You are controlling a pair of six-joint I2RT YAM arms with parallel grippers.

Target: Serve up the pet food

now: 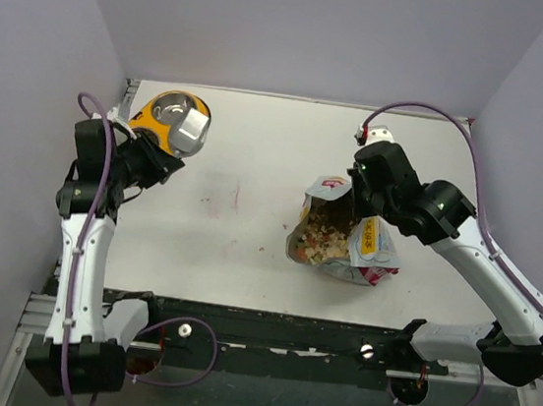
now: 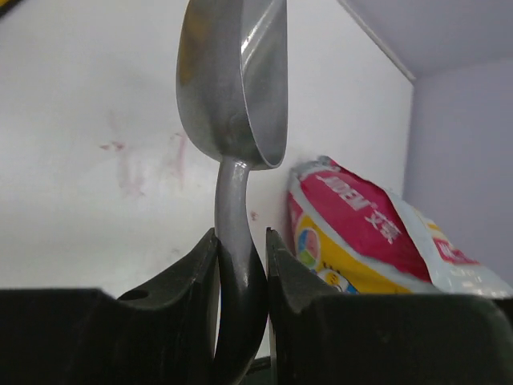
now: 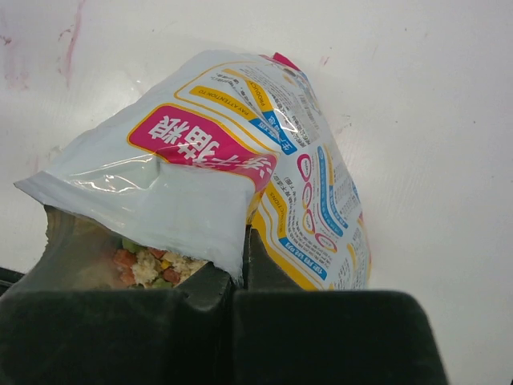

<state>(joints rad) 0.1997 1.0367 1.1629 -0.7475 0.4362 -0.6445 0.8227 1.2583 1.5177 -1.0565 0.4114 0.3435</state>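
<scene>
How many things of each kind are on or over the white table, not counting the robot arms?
Crinkly yellow-white-silver pet food pouch, open, kibble inside: 1
Silver metal scoop: 1
Yellow feeding bowl with a steel cup: 1
Total: 3

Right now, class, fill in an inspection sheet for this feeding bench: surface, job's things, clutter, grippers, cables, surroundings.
Surface: white table, faint reddish smears.
Job's things: pouch lying open, kibble showing in its mouth.
Clutter: nothing loose seen; yellow bowl at the far left corner.
Grippers: left gripper shut on the silver scoop by its handle, at the bowl; right gripper shut on the pouch's edge.
Cables: purple cables along the left arm and the right arm.
Surroundings: plain lilac walls on three sides.
</scene>
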